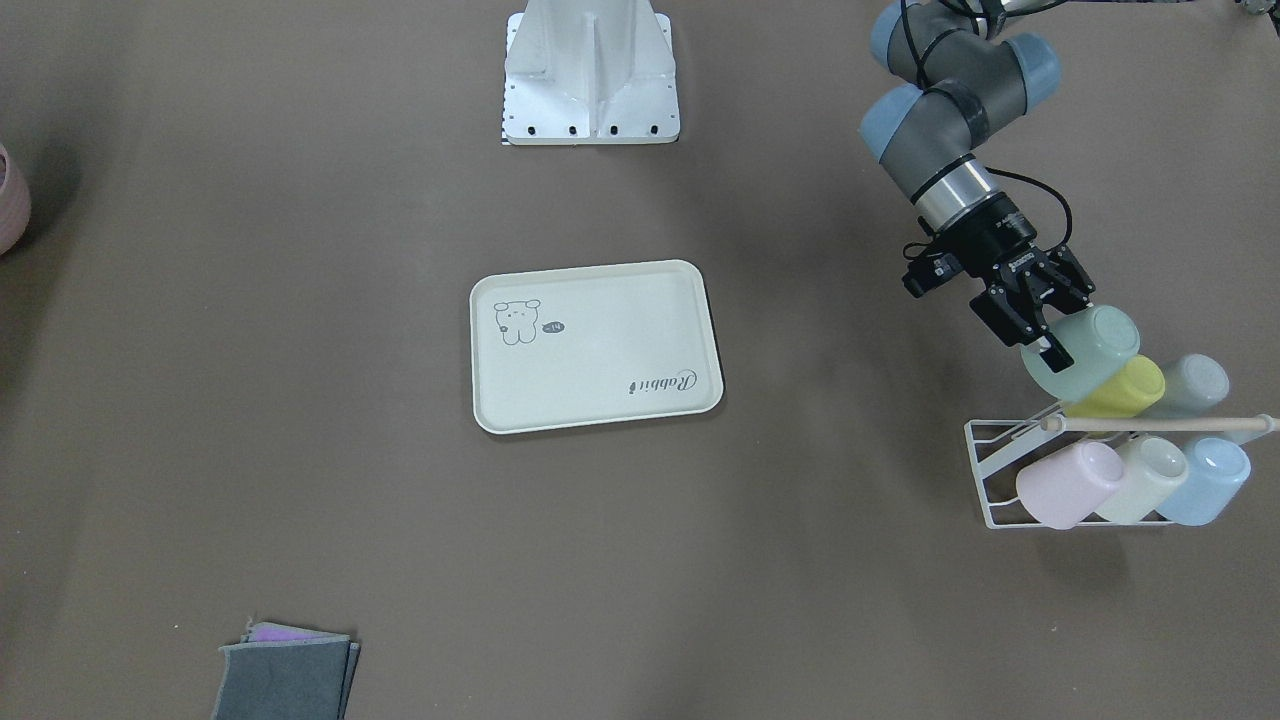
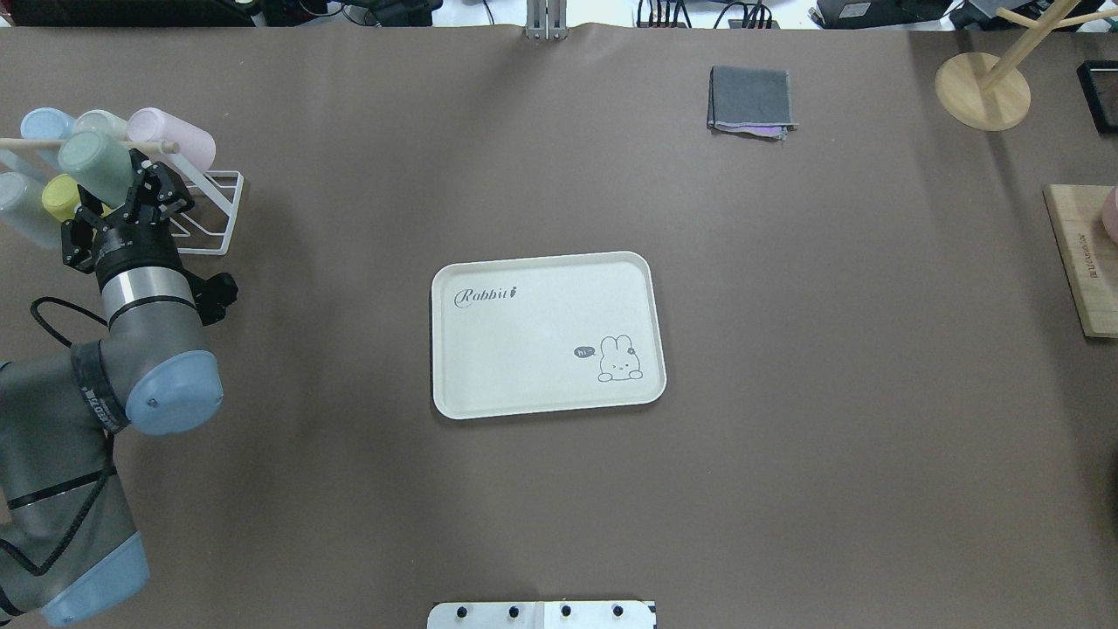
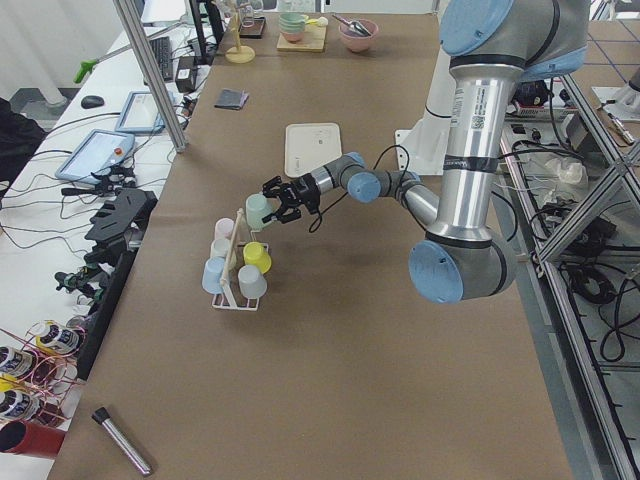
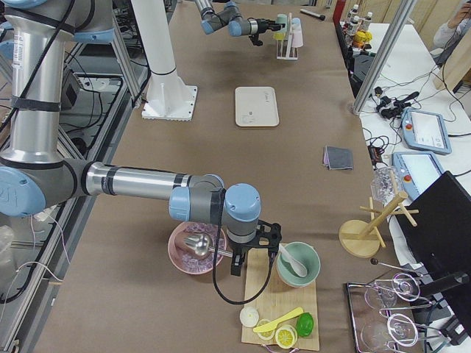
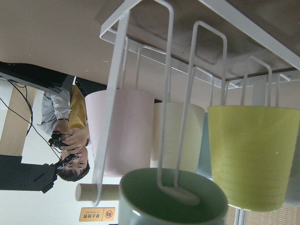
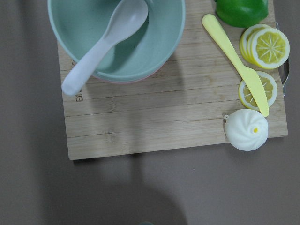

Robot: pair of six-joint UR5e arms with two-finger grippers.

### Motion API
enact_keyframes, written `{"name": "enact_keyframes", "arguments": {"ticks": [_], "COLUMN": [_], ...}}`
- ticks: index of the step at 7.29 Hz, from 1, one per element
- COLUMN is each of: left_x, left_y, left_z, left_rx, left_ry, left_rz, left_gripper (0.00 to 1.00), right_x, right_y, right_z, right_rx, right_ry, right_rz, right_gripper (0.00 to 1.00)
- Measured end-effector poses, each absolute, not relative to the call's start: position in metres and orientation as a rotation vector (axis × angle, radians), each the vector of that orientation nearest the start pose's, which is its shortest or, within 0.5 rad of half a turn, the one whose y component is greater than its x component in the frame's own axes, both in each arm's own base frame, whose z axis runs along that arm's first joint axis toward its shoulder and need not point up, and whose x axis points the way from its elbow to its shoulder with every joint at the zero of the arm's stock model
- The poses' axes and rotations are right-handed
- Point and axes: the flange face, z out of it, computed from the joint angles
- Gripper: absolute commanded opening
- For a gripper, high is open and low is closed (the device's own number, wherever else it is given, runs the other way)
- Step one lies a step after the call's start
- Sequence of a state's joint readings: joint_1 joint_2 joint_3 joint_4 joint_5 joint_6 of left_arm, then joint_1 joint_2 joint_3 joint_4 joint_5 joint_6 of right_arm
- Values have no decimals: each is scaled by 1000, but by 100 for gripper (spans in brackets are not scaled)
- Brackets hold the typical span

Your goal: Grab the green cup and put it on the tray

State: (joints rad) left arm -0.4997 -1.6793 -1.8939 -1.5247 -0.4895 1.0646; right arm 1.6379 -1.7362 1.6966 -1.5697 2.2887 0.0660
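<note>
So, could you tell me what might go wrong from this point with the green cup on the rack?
1. A wire peg of the rack is inside the green cup; pulling off-axis could snag it and drag the rack.
2. The yellow-green cup sits right beside it and might get knocked loose.
3. The left gripper is only at the cup's rim, so the cup may slip on the way to the tray.

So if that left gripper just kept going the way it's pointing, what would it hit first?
Most likely the green cup: the left gripper has its fingertips right at the rim. Behind the cup is the white wire rack holding it.
</note>
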Motion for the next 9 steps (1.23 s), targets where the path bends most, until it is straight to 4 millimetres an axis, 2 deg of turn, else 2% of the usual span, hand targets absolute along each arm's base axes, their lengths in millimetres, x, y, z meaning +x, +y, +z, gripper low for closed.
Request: {"name": "enact_keyframes", "arguments": {"ticks": [1,3,4,5,6,9], "left_x": [329,288,276,271,265,254], "left_y": [-442,-451,-455,-458,-462,-470], "left_z": [414,384,375,369,367,370], "left_rx": [411,466,511,569,641,823], "left_ry": [-1225,-1205,-1187,-1157,-1095,-786], "left_rz": [1658,1554,1495,1424,1306,932], "left_gripper": [31,30,29,26,19,8], "right_x": [96,96,96,96,96,96], "right_y": [-413,-413,-413,-413,-413,-413], "right_z": [676,676,676,676,676,676], "right_rx": [-37,-37,-37,-37,-37,-37], "right_ry": [-718,-718,-717,-718,-718,-717], "right_rz": [141,142,142,142,142,142], "right_gripper": [100,100,100,100,100,100]}}
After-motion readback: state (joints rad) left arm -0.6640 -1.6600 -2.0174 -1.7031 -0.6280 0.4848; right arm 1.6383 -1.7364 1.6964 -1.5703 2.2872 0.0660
